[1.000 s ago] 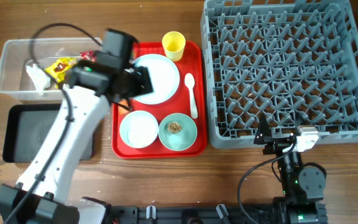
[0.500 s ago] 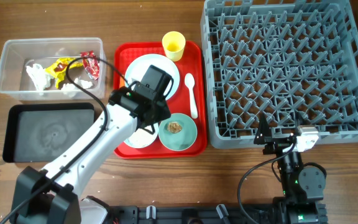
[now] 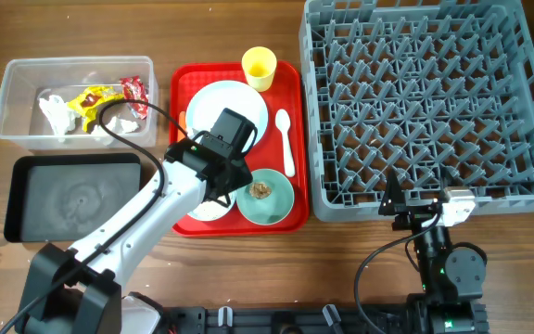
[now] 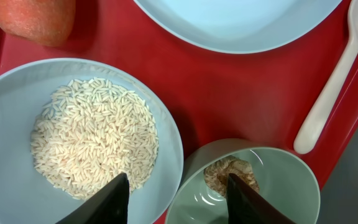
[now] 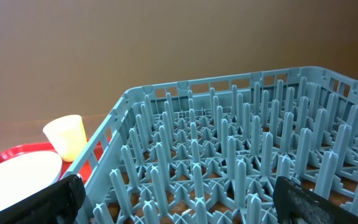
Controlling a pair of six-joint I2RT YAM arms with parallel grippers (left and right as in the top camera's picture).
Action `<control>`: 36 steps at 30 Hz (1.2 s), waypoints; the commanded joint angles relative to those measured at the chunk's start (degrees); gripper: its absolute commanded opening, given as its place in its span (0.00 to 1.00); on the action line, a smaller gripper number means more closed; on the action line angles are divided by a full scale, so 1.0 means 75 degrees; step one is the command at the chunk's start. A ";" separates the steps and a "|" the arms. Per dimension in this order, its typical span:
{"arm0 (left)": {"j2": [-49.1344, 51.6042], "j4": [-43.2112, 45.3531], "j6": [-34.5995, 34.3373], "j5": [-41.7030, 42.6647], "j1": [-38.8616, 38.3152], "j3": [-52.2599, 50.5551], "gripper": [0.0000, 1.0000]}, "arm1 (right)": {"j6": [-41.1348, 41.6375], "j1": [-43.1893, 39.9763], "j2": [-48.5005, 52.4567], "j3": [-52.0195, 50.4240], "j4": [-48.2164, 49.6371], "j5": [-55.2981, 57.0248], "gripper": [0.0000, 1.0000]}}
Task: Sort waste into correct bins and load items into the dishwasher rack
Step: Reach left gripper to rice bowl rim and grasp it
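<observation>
Over the red tray [image 4: 229,93], the left gripper [image 4: 179,193], apart and empty, straddles two rims; lowering could tip the rice bowl [image 4: 5,180].

On the red plastic serving tray [image 3: 297,111] we find a pale blue round plate [image 3: 221,96] rearward, a yellow plastic cup [image 3: 259,67] at the rear edge, a white plastic spoon [image 3: 286,139] rightward, two pale bowls [image 3: 276,209] in front. Right of it lies the grey pegged plastic rack [image 3: 425,102]; left, a clear plastic tub [image 3: 12,111] and black tray [image 3: 72,195].
</observation>
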 commanded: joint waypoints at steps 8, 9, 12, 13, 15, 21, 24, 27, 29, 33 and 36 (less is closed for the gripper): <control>0.0050 0.0035 -0.0131 -0.0189 -0.0015 -0.0076 0.50 | 0.0050 0.0009 -0.0015 -0.0009 0.0044 0.0076 1.00; 0.0064 0.0099 -0.0131 -0.0189 -0.0015 -0.0117 0.50 | 0.0052 0.0009 -0.0015 -0.0009 0.0044 0.0076 1.00; 0.0213 0.0466 -0.0131 -0.0189 -0.0006 -0.0216 0.50 | 0.0052 0.0009 -0.0015 -0.0009 0.0044 0.0076 1.00; 0.0271 0.0545 -0.0131 -0.0189 -0.0003 -0.0216 0.50 | 0.0050 0.0009 -0.0015 -0.0009 0.0047 0.0076 1.00; 0.0399 0.0699 -0.0131 -0.0189 -0.0003 -0.0216 0.51 | 0.0052 0.0009 -0.0015 -0.0009 0.0044 0.0076 1.00; 0.0723 0.0909 -0.0131 -0.0189 0.0364 -0.0216 0.51 | 0.0047 0.0009 -0.0015 -0.0009 0.0047 0.0076 1.00; 0.0778 0.0854 -0.0128 -0.0184 0.0562 -0.0221 0.50 | 0.0052 0.0009 -0.0015 -0.0009 0.0044 0.0076 1.00; 0.0816 0.0790 -0.0125 -0.0023 0.0557 -0.0224 0.49 | 0.0052 0.0009 -0.0015 -0.0009 0.0044 0.0076 1.00; 0.0892 0.0825 -0.0128 0.0294 0.0513 -0.0227 0.49 | 0.0052 0.0009 -0.0015 -0.0009 0.0044 0.0076 1.00; 0.1169 0.0816 -0.0128 0.0335 0.0417 -0.0230 0.49 | 0.0052 0.0009 -0.0015 -0.0009 0.0044 0.0076 1.00; 0.1349 0.0799 -0.0128 0.0332 0.0373 -0.0230 0.47 | 0.0050 0.0009 -0.0015 -0.0009 0.0047 0.0076 1.00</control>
